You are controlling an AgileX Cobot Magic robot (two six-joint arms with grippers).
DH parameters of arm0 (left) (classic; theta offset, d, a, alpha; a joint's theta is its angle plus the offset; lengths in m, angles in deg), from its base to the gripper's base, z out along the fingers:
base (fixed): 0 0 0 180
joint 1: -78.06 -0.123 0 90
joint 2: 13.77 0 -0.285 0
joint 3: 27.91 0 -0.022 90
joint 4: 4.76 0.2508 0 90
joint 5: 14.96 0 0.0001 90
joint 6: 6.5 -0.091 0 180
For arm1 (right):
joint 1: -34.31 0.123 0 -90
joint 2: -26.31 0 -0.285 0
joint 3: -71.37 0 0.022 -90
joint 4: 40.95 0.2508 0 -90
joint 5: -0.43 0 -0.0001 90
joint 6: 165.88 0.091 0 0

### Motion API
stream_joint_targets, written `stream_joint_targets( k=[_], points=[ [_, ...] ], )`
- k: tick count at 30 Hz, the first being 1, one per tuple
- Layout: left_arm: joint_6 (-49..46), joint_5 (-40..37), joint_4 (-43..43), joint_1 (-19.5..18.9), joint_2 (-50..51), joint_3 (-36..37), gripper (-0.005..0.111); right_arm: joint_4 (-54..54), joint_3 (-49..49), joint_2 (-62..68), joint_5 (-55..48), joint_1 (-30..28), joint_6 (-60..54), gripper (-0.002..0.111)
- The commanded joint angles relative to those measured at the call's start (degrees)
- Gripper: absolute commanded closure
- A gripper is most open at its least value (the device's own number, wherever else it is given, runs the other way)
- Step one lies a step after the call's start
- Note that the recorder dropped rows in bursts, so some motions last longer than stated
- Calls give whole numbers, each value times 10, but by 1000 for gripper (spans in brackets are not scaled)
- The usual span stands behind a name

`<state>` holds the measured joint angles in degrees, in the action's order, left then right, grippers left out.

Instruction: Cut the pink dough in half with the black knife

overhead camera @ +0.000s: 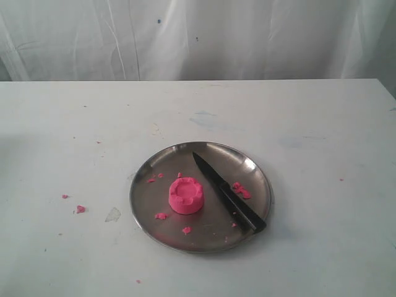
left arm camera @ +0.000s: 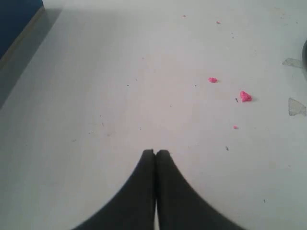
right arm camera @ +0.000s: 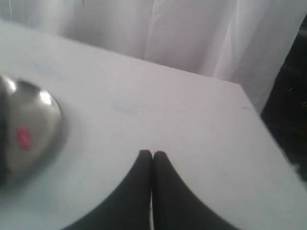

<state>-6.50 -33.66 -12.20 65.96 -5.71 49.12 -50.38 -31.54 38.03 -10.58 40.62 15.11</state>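
Observation:
The pink dough, a thick round puck with a dented top, sits whole near the middle of the steel plate. To its right lies the black knife, flat on the plate, tip toward the back and handle over the front right rim. Neither arm shows in the exterior view. My left gripper is shut with nothing in it, above bare table. Over bare table as well, my right gripper is shut and empty, with the plate's edge off to one side.
Small pink crumbs lie on the plate and on the table left of it; the left wrist view shows such crumbs too. A white curtain hangs behind the table. The table's far corner and a dark drop beyond show in the right wrist view.

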Motion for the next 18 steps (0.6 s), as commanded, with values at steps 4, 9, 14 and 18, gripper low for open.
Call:
stream_joint_targets(
  k=[4, 9, 14, 18],
  points=[
    [0, -8, 5, 2, -3, 2, 107, 225, 1, -4, 104, -5, 303, 108],
    [0, -8, 5, 2, -3, 2, 107, 238, 1, -4, 224, -5, 435, 108],
    [0, -8, 5, 2, -3, 2, 107, 289, 1, -4, 562, -5, 686, 108],
    [0, -8, 5, 2, -3, 2, 107, 410, -52, -4, 721, -5, 699, 108]
  ],
)
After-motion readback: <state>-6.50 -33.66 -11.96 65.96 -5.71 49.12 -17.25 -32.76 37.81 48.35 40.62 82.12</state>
